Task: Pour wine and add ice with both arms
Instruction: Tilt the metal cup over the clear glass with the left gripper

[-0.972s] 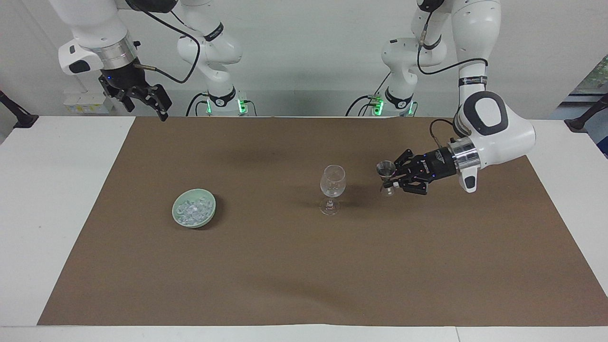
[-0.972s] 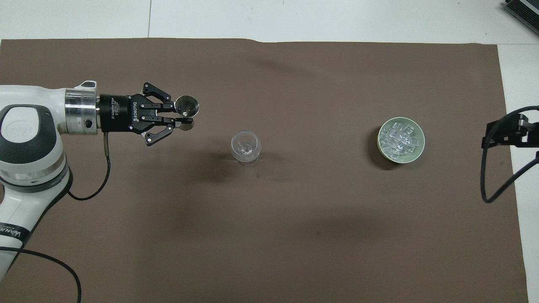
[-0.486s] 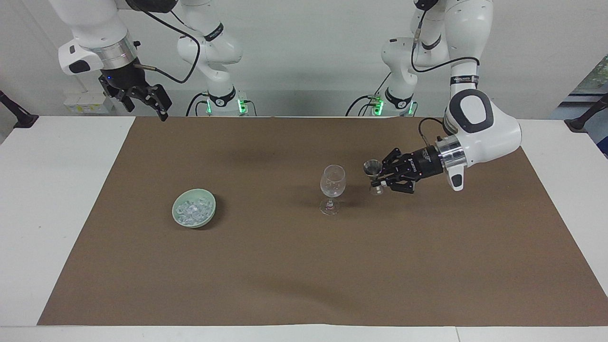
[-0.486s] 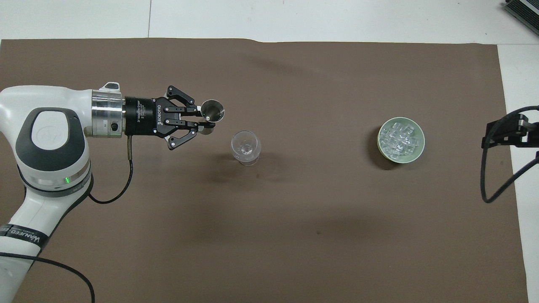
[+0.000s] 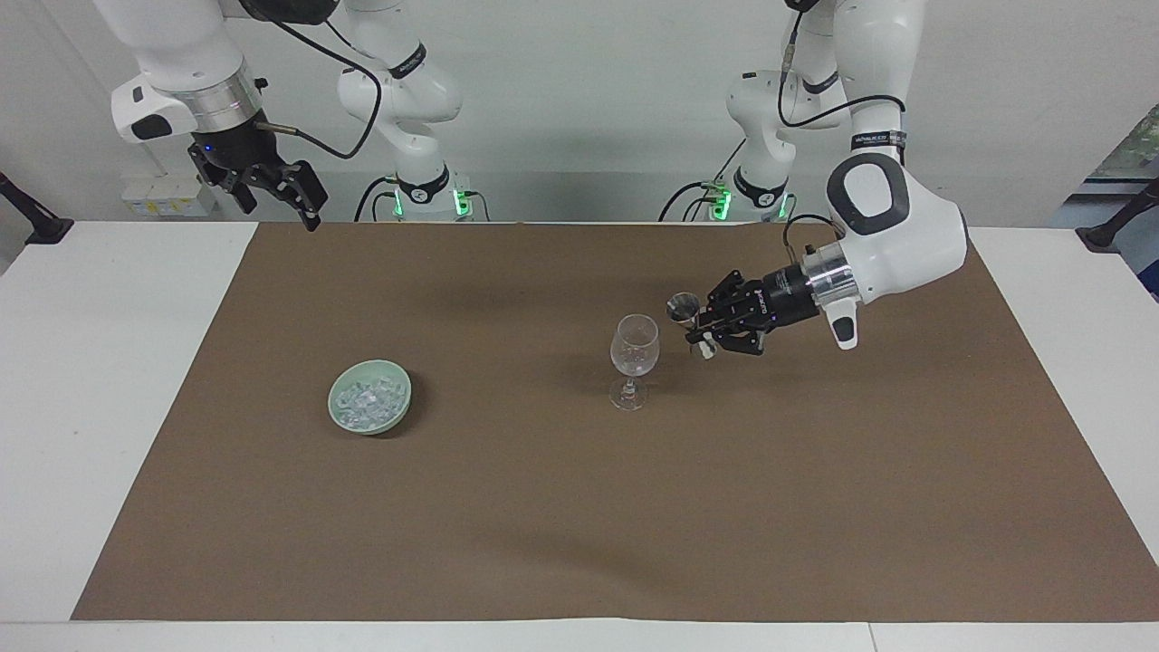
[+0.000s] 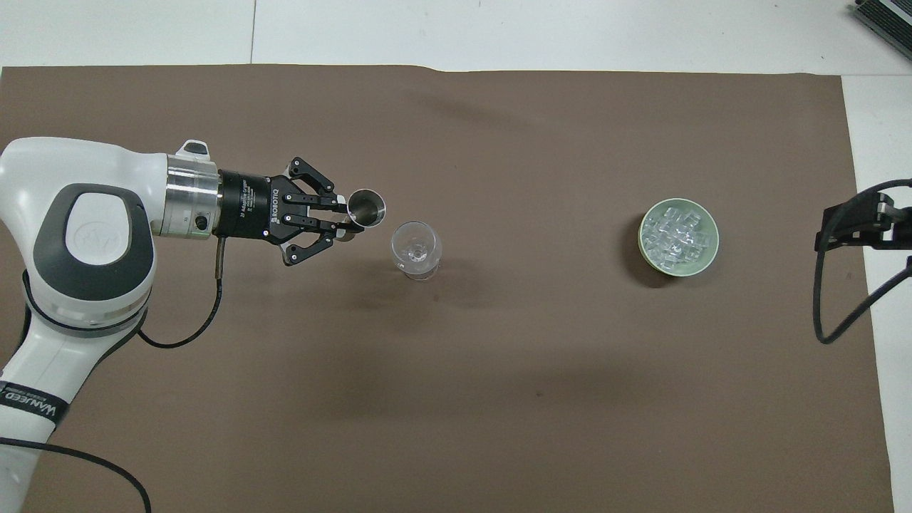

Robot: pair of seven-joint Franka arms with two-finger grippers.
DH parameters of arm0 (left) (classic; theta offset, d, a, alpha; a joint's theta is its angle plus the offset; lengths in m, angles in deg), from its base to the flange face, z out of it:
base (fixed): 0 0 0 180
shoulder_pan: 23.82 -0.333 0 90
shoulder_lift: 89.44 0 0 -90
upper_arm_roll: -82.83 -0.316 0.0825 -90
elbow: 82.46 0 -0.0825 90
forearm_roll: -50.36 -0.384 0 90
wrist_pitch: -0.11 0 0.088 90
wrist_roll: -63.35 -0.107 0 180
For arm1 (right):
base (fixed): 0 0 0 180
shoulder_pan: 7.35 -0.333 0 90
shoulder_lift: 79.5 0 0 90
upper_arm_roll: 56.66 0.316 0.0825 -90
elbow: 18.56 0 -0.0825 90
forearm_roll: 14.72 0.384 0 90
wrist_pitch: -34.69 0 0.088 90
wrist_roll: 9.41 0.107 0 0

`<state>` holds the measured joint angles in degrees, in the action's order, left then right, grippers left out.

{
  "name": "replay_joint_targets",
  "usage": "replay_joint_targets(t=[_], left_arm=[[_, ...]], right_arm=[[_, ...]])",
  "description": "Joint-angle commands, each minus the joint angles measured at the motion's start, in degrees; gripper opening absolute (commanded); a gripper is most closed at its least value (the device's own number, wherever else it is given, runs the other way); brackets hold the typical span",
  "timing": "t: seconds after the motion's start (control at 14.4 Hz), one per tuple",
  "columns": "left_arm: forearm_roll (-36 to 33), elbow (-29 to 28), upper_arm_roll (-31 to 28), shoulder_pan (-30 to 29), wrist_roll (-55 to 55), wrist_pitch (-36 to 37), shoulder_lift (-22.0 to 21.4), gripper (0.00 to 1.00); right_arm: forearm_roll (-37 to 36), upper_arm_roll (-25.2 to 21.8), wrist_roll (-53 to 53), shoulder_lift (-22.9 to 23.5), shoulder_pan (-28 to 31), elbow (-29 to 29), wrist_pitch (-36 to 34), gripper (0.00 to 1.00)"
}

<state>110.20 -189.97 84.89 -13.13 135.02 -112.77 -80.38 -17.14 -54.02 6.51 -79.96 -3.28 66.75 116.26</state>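
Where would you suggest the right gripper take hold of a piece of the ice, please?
Take a top chunk of the ice from straight above: the green bowl walls the heap all round, open only upward. The right gripper waits raised.

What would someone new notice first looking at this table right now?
Probably the left end effector, shut on a small metal jigger and held up beside the rim of the wine glass standing mid-table. Next, the green bowl heaped with ice, toward the right arm's end of the table. The right end effector waits high above the table's edge at that end.
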Motion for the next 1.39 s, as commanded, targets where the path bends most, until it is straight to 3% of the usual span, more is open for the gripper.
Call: replay_joint_targets(t=[0.0, 0.42, 1.32], left_arm=[[-2.9, -1.8, -0.9, 2.4, 2.0, -1.3, -1.9, 0.00], [-8.1, -1.4, -0.8, 2.7, 3.9, -1.2, -1.7, 0.00], [-19.1, 5.2, -0.7, 5.7, 15.2, -1.7, 0.7, 0.00]], right_arm=[[0.3, 0.2, -1.0, -0.2, 0.3, 0.5, 1.0, 1.00], [0.3, 0.2, -1.0, -0.2, 0.3, 0.5, 1.0, 1.00], [0.3, 0.2, -1.0, -0.2, 0.3, 0.5, 1.0, 1.00]])
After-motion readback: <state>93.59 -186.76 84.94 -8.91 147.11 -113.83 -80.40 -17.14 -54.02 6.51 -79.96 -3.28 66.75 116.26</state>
